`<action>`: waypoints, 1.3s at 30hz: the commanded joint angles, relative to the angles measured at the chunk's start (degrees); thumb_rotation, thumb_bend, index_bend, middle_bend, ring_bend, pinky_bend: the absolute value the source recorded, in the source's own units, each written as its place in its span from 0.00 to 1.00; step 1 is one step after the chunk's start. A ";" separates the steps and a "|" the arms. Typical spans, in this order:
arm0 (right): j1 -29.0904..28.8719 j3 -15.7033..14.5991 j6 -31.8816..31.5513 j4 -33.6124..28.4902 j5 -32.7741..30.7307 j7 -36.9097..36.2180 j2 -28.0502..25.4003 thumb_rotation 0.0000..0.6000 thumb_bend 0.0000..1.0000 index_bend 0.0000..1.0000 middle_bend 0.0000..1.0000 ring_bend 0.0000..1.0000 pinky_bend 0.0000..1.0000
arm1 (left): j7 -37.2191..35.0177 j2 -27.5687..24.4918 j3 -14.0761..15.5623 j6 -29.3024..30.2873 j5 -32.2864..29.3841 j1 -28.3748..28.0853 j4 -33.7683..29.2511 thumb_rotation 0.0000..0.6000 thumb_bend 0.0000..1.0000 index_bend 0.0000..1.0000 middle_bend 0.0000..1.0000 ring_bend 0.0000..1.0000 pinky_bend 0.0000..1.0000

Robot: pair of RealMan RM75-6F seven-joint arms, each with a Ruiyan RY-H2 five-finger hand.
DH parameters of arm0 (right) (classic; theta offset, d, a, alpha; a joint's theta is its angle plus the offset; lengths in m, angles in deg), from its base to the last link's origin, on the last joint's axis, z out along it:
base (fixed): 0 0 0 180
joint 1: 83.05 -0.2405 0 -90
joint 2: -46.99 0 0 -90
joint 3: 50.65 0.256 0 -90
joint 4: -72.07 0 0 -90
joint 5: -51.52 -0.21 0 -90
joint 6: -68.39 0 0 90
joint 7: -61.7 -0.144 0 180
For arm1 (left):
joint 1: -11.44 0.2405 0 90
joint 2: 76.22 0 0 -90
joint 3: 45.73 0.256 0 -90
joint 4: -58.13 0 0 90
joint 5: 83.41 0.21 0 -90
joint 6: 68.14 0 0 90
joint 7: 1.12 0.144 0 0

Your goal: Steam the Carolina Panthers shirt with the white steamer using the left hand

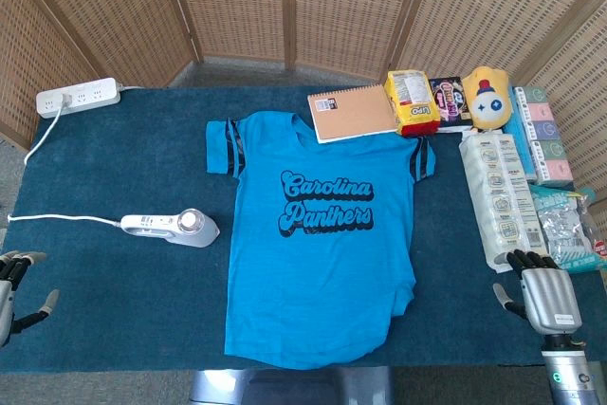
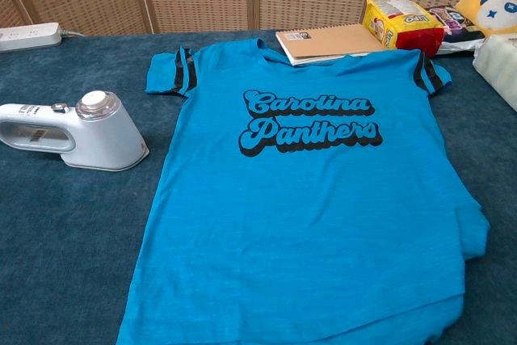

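A bright blue Carolina Panthers shirt lies flat in the middle of the dark blue table, lettering facing up. The white steamer lies on the cloth to the left of the shirt, apart from it, its cord running off to the left. My left hand sits at the table's lower left edge, fingers apart and holding nothing, well left of the steamer. At the lower right edge my right hand rests with its fingers spread and nothing in it. Neither hand shows in the chest view.
A white power strip lies at the back left. A spiral notebook, a yellow snack bag, a yellow plush toy and several packaged goods crowd the back and right side. Wicker screens stand behind the table.
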 commanded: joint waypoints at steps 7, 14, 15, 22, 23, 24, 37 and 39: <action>-0.35 -0.08 0.58 0.69 0.19 -0.55 0.45 1.00 0.34 0.40 0.42 0.39 0.38 | 0.28 0.11 0.05 -0.45 0.09 -0.33 -0.09 0.63 0.32 0.25 0.29 0.20 0.23; -0.59 -0.36 0.30 0.20 1.33 -1.30 -0.17 1.00 0.33 0.40 0.42 0.39 0.37 | -0.35 -0.33 -0.53 0.56 0.25 -0.30 -0.13 0.64 0.32 0.25 0.29 0.20 0.23; -0.68 -0.43 0.34 0.14 1.55 -1.45 -0.24 1.00 0.33 0.40 0.42 0.39 0.37 | -0.50 -0.44 -0.61 0.59 0.30 -0.37 -0.27 0.64 0.32 0.25 0.29 0.20 0.23; -2.07 -1.23 1.95 -0.61 3.41 -3.19 -0.67 1.00 0.29 0.40 0.42 0.39 0.36 | -1.15 -1.31 -1.43 1.15 1.07 -1.06 -1.77 0.63 0.32 0.25 0.29 0.20 0.23; -2.24 -1.31 2.13 -0.75 3.62 -3.41 -0.70 1.00 0.26 0.40 0.42 0.39 0.36 | -1.23 -1.43 -1.49 1.03 1.08 -1.18 -2.00 0.63 0.32 0.25 0.29 0.20 0.23; -2.43 -1.36 2.31 -0.90 3.83 -3.60 -0.71 1.00 0.25 0.40 0.42 0.39 0.36 | -1.32 -1.56 -1.53 0.86 1.11 -1.33 -2.27 0.63 0.32 0.24 0.29 0.20 0.23; -8.29 -4.04 8.38 -3.53 10.84 -1.16 1.15 1.00 0.16 0.36 0.38 0.36 0.33 | 2.14 -3.88 -3.10 -3.30 1.58 -5.70 -7.73 0.64 0.32 0.25 0.29 0.20 0.23; -8.99 -4.26 9.08 -3.84 11.44 -0.89 1.59 1.00 0.16 0.36 0.37 0.36 0.33 | 2.55 -4.14 -3.18 -3.67 1.68 -6.14 -8.35 0.64 0.32 0.25 0.29 0.20 0.23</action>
